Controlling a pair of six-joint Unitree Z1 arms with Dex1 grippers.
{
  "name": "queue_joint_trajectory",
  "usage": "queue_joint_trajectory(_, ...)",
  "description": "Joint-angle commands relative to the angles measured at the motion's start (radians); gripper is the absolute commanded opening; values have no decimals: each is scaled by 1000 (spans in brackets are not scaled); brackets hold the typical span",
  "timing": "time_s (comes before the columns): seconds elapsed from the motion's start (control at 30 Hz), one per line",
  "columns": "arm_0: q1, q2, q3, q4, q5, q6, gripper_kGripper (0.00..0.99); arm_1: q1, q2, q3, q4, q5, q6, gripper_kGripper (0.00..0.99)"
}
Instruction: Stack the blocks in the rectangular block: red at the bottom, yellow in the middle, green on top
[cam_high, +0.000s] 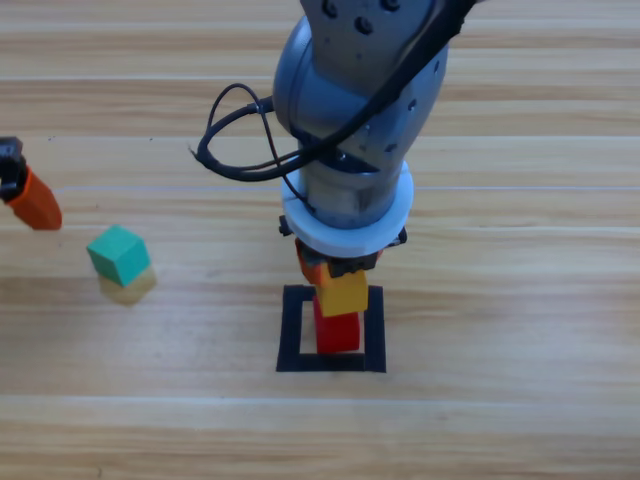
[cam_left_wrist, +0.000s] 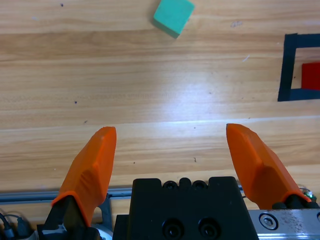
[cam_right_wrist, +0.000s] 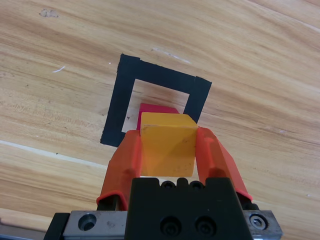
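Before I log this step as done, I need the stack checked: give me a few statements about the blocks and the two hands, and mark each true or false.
1. The right hand is shut on the yellow cube. True.
2. The red cube lies outside the black tape square. False: it sits inside the outline.
3. The green cube is already on the stack. False: it rests on the table to the left, apart from the square.
4. The left hand is open and holds nothing. True.
5. The yellow cube is held over the red cube. True; whether they touch cannot be told.
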Motion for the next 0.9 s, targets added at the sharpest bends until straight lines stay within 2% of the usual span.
queue_joint_trajectory(0.03, 37, -4, 49, -33, -16, 19, 933, 36, 59, -4, 12, -15, 5, 0)
queue_joint_trajectory(0.9, 66, -6, 78, -61, -39, 41, 933, 36, 80, -12, 14, -14, 0, 0)
